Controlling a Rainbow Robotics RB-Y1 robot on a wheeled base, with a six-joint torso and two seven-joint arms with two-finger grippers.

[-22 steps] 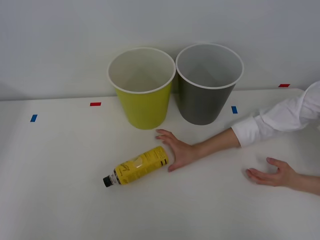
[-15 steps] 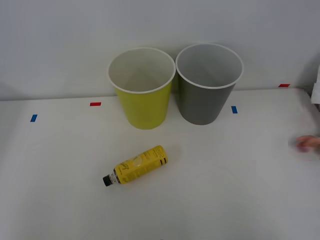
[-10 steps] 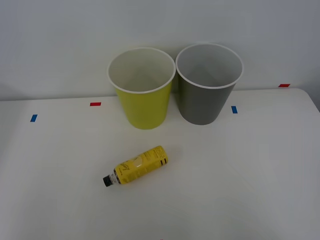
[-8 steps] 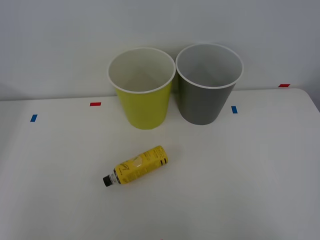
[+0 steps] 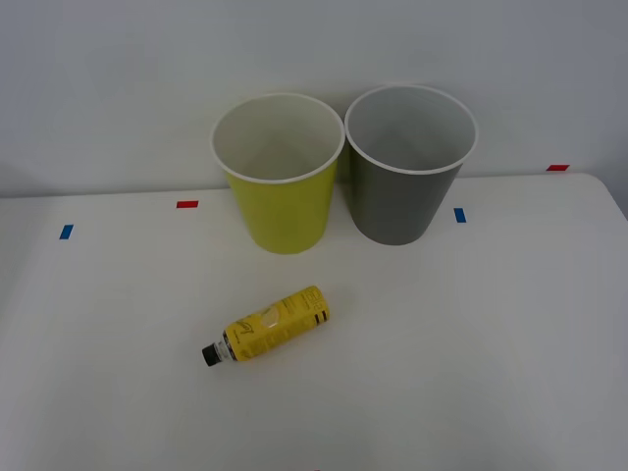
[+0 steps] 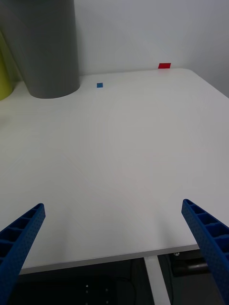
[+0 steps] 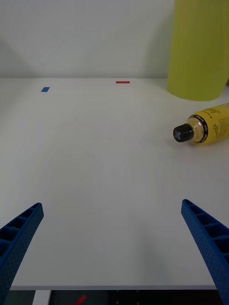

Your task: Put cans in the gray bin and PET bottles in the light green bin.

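Left gripper (image 7: 114,257) fingers spread, at table's near edge | right gripper (image 6: 114,252) same, idle | PET bottle (image 5: 267,327) lies sideways before light green bin (image 5: 280,201), so you grab it first | gray bin (image 5: 407,191) beside.

Two bins stand side by side at the back of the desk (image 5: 471,373), rims nearly touching: the light green bin (image 5: 280,186) on the left, the gray bin (image 5: 407,177) on the right. The PET bottle (image 5: 267,327) lies on its side on the desk, in front of the light green bin and apart from it, cap end toward the front-left.
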